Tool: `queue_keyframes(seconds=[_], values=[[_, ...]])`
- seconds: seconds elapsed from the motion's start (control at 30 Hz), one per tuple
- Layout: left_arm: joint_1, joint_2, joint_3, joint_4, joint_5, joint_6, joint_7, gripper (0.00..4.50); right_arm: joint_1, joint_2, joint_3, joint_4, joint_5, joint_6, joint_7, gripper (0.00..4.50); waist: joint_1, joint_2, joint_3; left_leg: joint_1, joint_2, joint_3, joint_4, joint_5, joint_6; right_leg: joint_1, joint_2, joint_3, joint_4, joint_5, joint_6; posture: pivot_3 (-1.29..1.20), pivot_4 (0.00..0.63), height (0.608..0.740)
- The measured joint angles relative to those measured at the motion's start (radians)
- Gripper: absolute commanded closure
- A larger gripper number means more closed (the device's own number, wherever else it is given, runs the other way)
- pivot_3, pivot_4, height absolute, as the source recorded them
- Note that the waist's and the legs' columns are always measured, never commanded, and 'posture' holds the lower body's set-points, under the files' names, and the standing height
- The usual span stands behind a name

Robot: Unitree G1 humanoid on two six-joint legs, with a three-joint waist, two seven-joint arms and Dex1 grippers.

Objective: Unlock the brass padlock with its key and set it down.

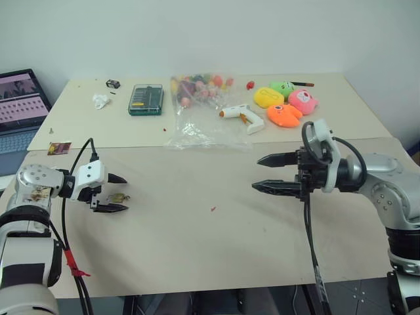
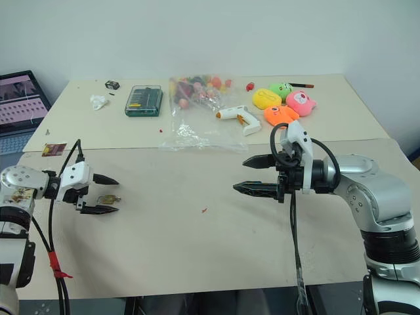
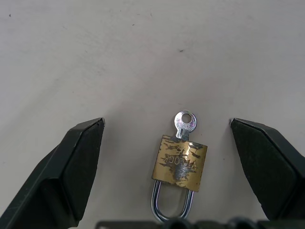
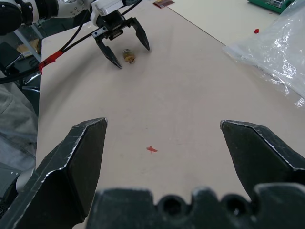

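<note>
Brass padlock (image 3: 179, 162) flat on table (image 1: 216, 256) near left edge, key (image 3: 184, 123) inserted, between wide-open empty left gripper (image 1: 116, 193). Small, hard, slippery; pinch body sides. Right gripper (image 1: 272, 172) open, empty.

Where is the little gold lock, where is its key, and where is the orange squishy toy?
brass padlock (image 3: 180, 163), left wrist view, on its scratched brass body.
key (image 3: 185, 121), left wrist view, on its round silver head with the hole.
orange toy (image 1: 283, 115), left eye view, on its middle.
</note>
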Motion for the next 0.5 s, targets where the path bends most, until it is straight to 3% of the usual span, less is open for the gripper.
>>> queue_keyframes(seconds=[0.2, 0.37, 0.5], values=[[-0.025, 0.017, -0.023, 0.021, 0.042, -0.033, 0.026, 0.0, -0.001, 0.001, 0.003, 0.0, -0.001, 0.0, -0.003, 0.01, -0.002, 0.0, 0.0, 0.001, 0.001, 0.001, 0.0, 0.0, 0.0, 0.0, 0.0, 0.0, 0.001, 0.0, 0.0, 0.0, 0.15, 0.74], [-0.04, 0.036, -0.045, 0.033, 0.076, -0.06, 0.046, 1.38, -0.015, 0.001, 0.007, 0.012, -0.002, -0.001, 0.001, 0.0, -0.003, 0.0, 0.0, 0.002, 0.001, 0.003, 0.0, 0.0, 0.0, 0.0, 0.0, 0.0, 0.001, 0.0, 0.0, 0.0, 0.15, 0.74], [-0.04, 0.041, -0.054, 0.042, 0.085, -0.082, 0.048, 2.92, -0.015, 0.001, 0.007, 0.017, -0.004, -0.002, 0.001, 0.0, 0.0, 0.0, 0.0, 0.003, 0.002, 0.003, 0.0, 0.0, 0.0, 0.0, 0.0, 0.0, 0.002, 0.0, 0.0, 0.0, 0.15, 0.74]])
